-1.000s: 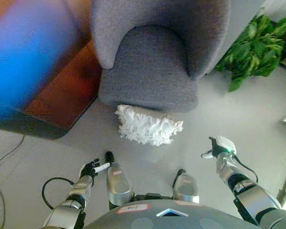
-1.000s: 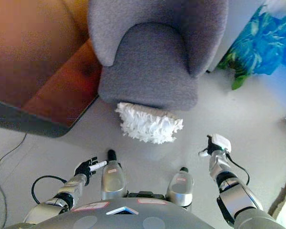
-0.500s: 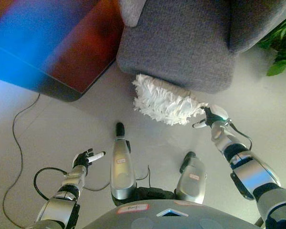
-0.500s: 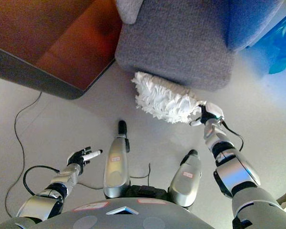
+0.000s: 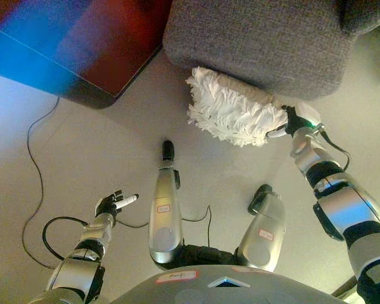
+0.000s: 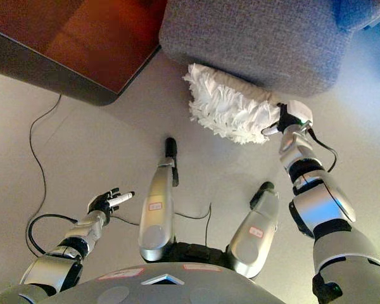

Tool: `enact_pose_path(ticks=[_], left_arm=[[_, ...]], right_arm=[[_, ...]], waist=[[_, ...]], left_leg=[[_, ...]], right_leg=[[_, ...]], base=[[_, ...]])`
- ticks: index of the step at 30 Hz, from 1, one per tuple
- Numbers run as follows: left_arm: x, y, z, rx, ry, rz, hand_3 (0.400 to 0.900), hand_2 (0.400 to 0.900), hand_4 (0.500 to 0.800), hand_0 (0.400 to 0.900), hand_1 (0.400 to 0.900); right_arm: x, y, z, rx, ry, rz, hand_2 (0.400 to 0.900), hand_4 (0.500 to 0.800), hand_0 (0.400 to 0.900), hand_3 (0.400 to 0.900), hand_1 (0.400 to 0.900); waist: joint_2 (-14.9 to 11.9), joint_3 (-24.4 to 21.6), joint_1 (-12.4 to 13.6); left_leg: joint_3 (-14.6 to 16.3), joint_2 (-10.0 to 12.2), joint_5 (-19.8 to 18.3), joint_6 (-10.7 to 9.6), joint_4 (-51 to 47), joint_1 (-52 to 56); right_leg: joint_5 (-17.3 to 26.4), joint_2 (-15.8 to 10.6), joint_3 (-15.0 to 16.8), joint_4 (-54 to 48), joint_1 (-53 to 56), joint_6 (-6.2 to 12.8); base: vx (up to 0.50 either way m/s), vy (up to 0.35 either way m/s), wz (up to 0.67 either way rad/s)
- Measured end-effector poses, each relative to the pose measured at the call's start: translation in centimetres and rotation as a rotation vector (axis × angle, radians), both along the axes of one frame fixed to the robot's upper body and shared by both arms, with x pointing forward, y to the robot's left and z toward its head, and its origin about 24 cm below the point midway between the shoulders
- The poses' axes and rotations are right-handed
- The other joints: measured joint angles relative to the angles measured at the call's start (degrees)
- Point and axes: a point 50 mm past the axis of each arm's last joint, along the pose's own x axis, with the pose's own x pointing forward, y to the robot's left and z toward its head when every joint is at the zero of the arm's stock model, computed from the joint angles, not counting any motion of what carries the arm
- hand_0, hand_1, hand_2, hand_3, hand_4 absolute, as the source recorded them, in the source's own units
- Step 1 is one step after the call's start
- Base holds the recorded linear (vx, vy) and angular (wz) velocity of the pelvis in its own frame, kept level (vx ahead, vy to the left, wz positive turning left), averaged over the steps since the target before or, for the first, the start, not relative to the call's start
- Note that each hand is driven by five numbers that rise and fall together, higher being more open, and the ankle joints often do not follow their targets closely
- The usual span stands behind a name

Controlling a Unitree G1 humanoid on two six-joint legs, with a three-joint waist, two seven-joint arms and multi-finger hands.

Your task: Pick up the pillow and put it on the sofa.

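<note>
Right robot hand (image 5: 297, 120) touching the right end of the pillow (image 5: 234, 114), fingers mostly hidden, grip impossible to tell. Pillow lying on the floor (image 5: 101, 152) against the sofa (image 5: 259, 38) base, awaiting lifting. Left robot hand (image 6: 107, 201) hanging relaxed, low left. Both views agreeing.

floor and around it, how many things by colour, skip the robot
white: 1, the pillow on the floor against the sofa front
grey: 1, the sofa
dark reddish brown: 1, the table at upper left
black: 1, the thin cable running over the floor
total: 4
</note>
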Motion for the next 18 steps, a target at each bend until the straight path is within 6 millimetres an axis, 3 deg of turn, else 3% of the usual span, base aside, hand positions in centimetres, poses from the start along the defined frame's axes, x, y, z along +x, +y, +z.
enact_pose_path(ticks=[18], left_arm=[[0.4,-0.2,0.2,-0.039,-0.051,0.031,0.900,0.900,0.800,0.900,0.900]], right_arm=[[2.0,-1.8,5.5,-0.049,-0.134,-0.061,0.900,0.800,0.900,0.900,0.900]], waist=[[2.2,2.2,-0.4]], left_leg=[[-0.1,-1.8,1.1,0.2,0.3,-2.6]], right_leg=[[-0.6,-0.9,2.7,3.6,-5.9,0.01]], base=[[-0.01,0.037,0.01]])
